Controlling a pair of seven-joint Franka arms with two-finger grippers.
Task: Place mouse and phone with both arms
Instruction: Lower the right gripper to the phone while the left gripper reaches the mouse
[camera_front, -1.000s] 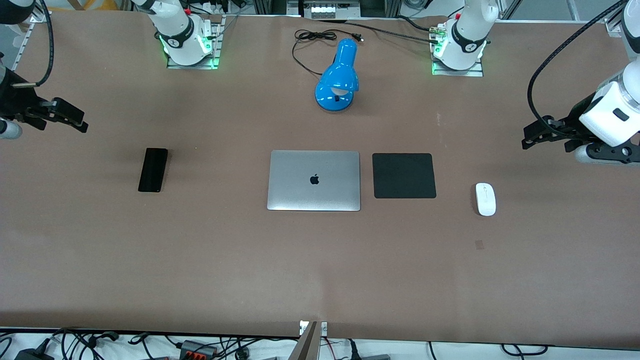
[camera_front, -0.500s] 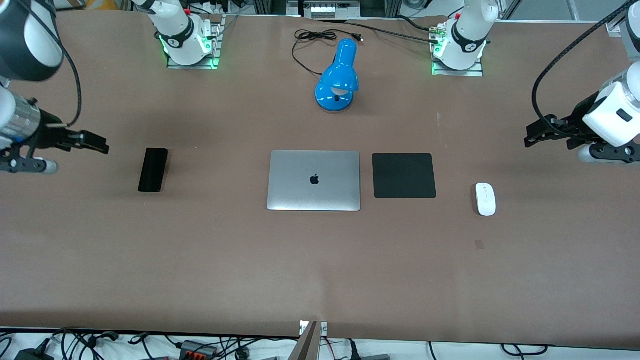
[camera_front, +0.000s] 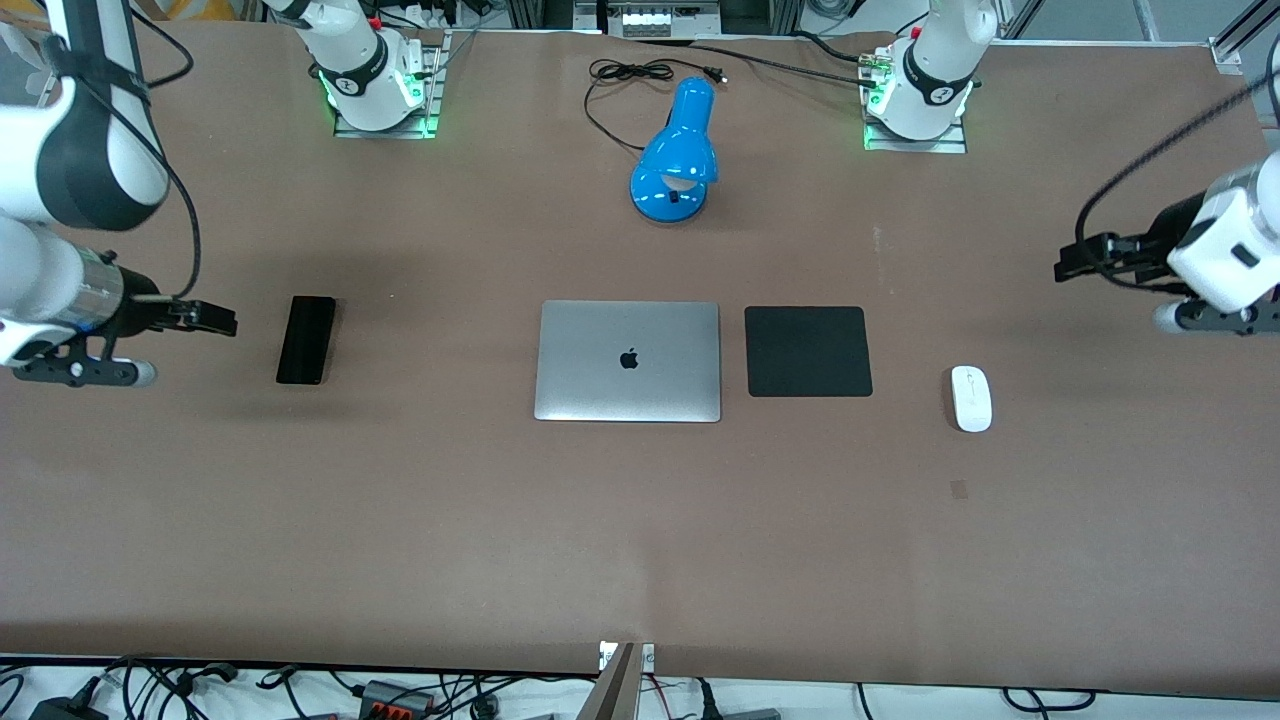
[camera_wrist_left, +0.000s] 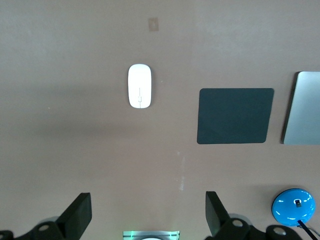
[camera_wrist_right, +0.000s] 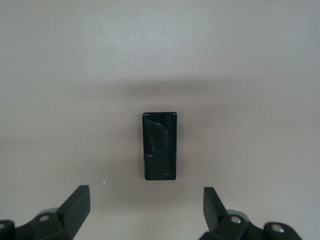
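You see the right gripper (camera_front: 215, 320) spread wide, empty, over bare table beside the phone (camera_front: 306, 339), the left gripper (camera_front: 1075, 260) also released, up over the table near the mouse (camera_front: 971, 398), which lies just beside the black mat (camera_front: 808, 351).

My right hand (camera_front: 215, 320): open, in the air beside the phone (camera_front: 306, 339), apart.
My left hand (camera_front: 1075, 262): open, above the desk (camera_front: 640, 520), well apart from the mouse (camera_front: 970, 398).

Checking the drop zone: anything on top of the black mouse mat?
Nothing: the mouse mat is bare. The mouse lies beside it on the table. What is under the mat is hidden.
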